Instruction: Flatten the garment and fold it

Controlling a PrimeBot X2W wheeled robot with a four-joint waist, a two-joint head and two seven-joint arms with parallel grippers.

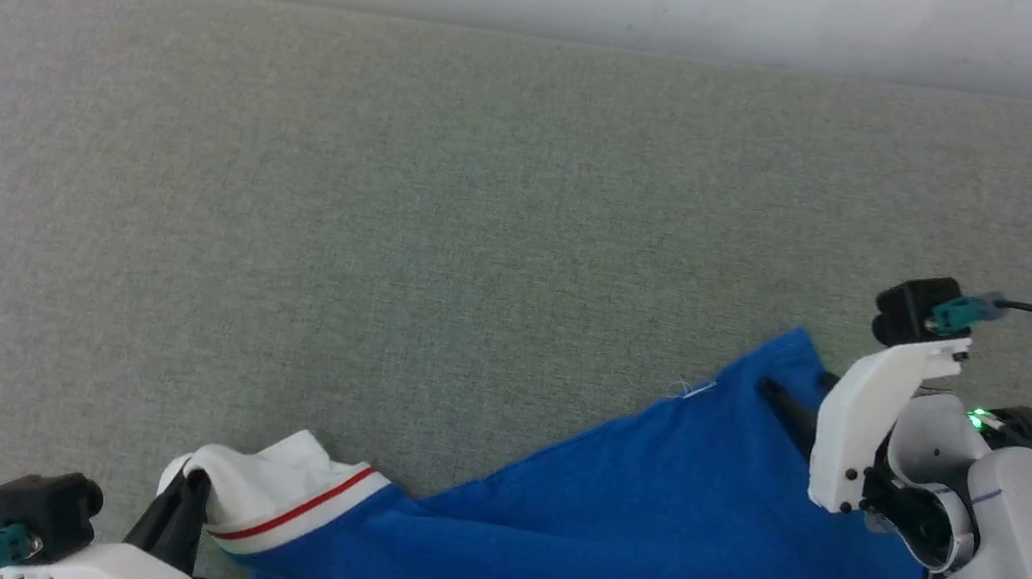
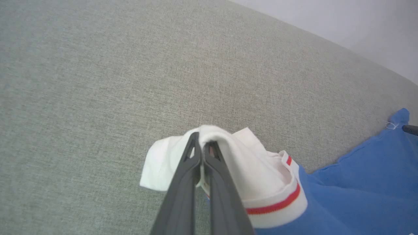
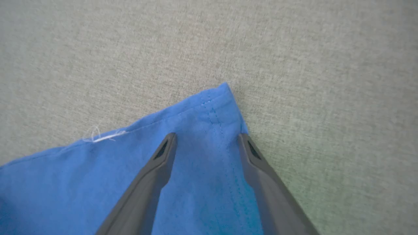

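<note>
- Head view: the garment (image 1: 642,540) lies on the grey surface (image 1: 386,211), close to the robot. Its blue body runs as a slanted sheet from the white sleeve (image 1: 276,488) at the left to the hem corner (image 1: 795,354) at the right. These two ends are well apart, a layout that appears intended to draw the cloth out flat before any fold.
- Left wrist view: the left pincer (image 2: 203,143) is closed on the edge of the white sleeve (image 2: 254,169), which bunches over the fingertips. This grip probably anchors the sleeve end. The sleeve is crumpled, not yet flat.
- Right wrist view: the right pincer (image 3: 207,137) stands open, one finger on either side of the hem corner (image 3: 215,104). The corner lies flat on the surface and is not gripped. That end appears to be about to be gripped.
</note>
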